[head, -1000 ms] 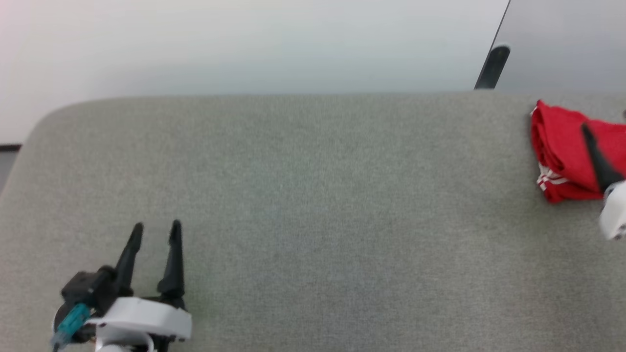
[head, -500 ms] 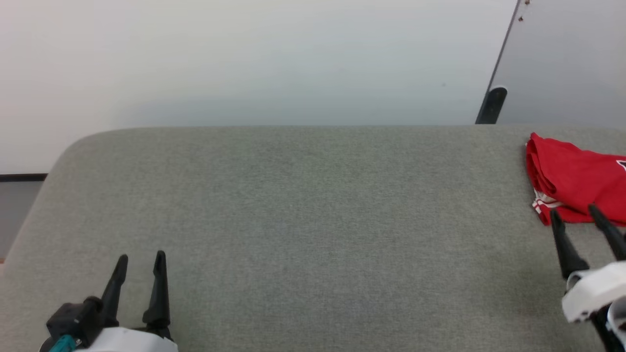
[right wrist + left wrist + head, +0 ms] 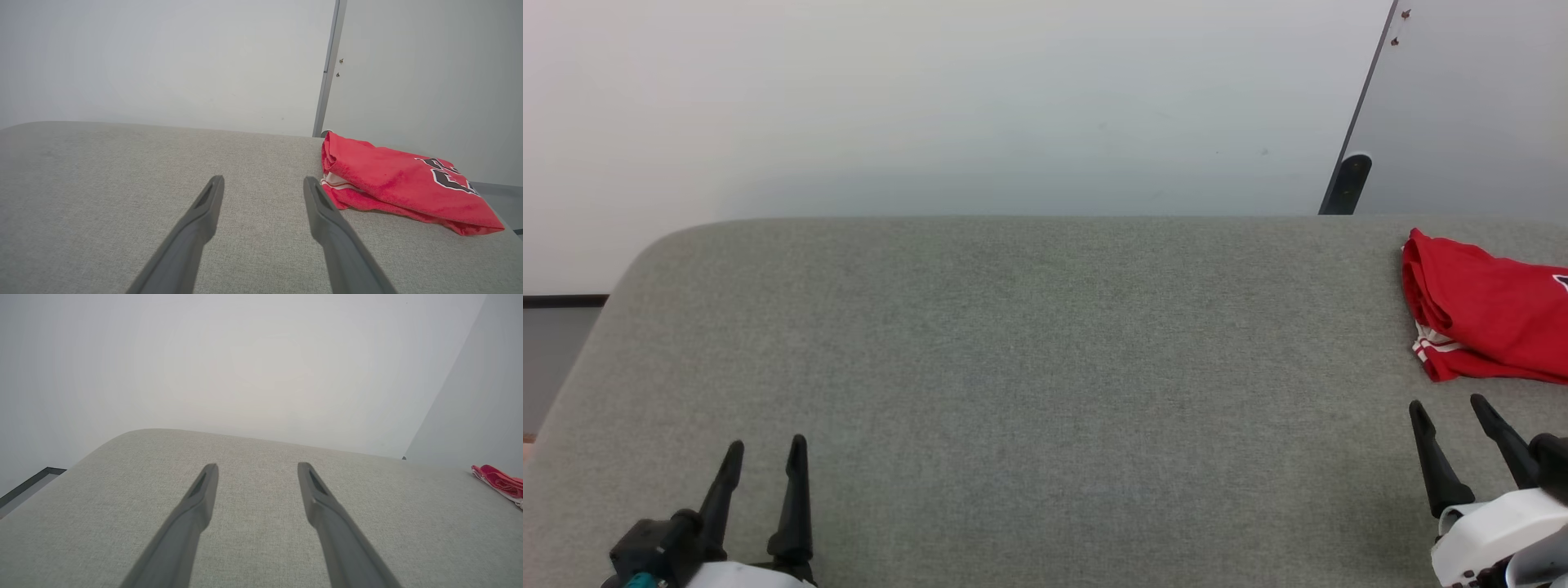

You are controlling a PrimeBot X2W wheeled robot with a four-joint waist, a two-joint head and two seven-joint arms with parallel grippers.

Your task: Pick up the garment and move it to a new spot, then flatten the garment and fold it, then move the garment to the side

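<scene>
since the garment lies as a compact folded bundle at the far right end of the grey fabric surface, the task reads as basically finished. fold looks done: several red layers stacked, striped white trim showing at the bundle's near left corner, part of the black number visible on top in the right wrist view. placement to the side also looks done; the bundle sits close to the far edge and runs off toward the right end. fold is a bit loose and the near edge ripples, probably acceptable. left gripper hovers at near left, fingers parted, holding nothing, well apart from the garment. right gripper sits near right, just short of the bundle, fingers parted too, empty, not touching cloth. judgement: nothing left except maybe parking the arms; no pick, flatten or fold step appears outstanding.
</scene>
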